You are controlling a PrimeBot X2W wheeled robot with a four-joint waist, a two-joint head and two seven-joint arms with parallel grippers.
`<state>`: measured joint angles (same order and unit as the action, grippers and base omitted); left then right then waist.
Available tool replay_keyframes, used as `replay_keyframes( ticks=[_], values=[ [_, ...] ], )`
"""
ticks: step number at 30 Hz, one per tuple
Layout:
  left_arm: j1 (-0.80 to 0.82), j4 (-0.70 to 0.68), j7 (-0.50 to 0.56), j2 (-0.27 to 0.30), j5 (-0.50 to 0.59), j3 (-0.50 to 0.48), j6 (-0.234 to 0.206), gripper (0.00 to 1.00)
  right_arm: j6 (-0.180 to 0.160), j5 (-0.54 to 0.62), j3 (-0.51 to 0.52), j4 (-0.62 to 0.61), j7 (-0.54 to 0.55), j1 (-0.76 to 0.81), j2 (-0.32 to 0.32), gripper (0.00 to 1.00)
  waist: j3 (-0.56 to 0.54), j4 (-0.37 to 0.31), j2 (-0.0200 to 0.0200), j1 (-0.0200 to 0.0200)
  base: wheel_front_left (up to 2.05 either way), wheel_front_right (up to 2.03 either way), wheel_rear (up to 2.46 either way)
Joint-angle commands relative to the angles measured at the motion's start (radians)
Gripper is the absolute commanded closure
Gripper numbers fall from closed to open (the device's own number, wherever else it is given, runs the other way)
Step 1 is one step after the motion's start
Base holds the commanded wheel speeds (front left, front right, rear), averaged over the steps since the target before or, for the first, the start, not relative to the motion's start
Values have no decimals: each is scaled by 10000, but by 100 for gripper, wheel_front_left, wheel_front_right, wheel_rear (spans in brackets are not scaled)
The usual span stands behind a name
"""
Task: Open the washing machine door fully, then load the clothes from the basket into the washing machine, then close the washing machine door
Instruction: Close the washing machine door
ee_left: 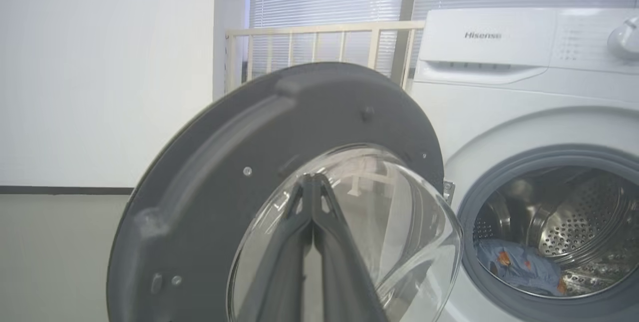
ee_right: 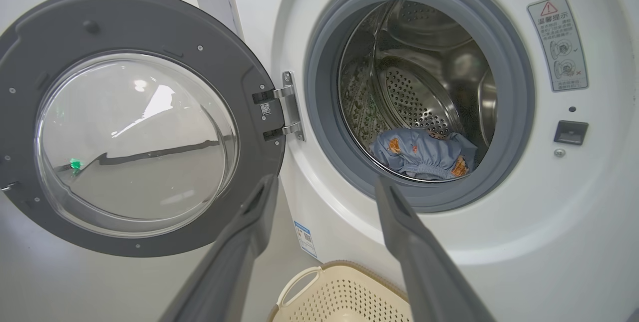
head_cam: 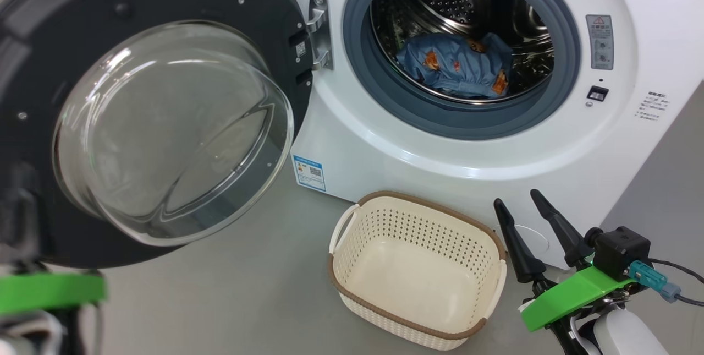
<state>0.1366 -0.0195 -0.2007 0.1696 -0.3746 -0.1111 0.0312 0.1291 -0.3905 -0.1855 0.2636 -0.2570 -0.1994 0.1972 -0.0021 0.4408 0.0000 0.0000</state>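
Observation:
The washing machine (head_cam: 649,140) stands with its door (head_cam: 49,58) swung wide to the left, glass bowl facing me. Light blue clothes (head_cam: 456,66) with orange figures lie in the steel drum, also clothes (ee_right: 424,155) and clothes (ee_left: 521,269). The cream basket (head_cam: 498,280) sits on the floor below the opening with nothing inside. My left gripper (ee_left: 312,182) is shut, fingertips together and holding nothing, in front of the door (ee_left: 209,202). My right gripper (head_cam: 517,201) stands open to the right of the basket, its fingers (ee_right: 249,222) pointing at the washing machine (ee_right: 574,222).
A white wall and a pale wooden rail (ee_left: 319,30) stand behind the door. Grey floor (head_cam: 247,267) lies between door and basket. A blue label (head_cam: 309,172) marks the washer's lower corner. The door latch slot (head_cam: 598,93) is right of the opening.

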Motion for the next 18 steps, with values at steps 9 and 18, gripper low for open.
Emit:
replay_keyframes(
  ticks=[9, 18],
  values=[
    [2141, -243, 618, 1431, -2559, -2567, 335, 100, 16, -199, -398, -233, -48, -83, 394, 0, 233, -484, 0, 0, 0, 0, 0],
    [3679, 3258, 1128, 2460, -5123, -4392, 651, 100, 16, -228, -518, -249, -48, -308, 772, 0, 569, -953, 0, 0, 0, 0, 0]
  ],
)
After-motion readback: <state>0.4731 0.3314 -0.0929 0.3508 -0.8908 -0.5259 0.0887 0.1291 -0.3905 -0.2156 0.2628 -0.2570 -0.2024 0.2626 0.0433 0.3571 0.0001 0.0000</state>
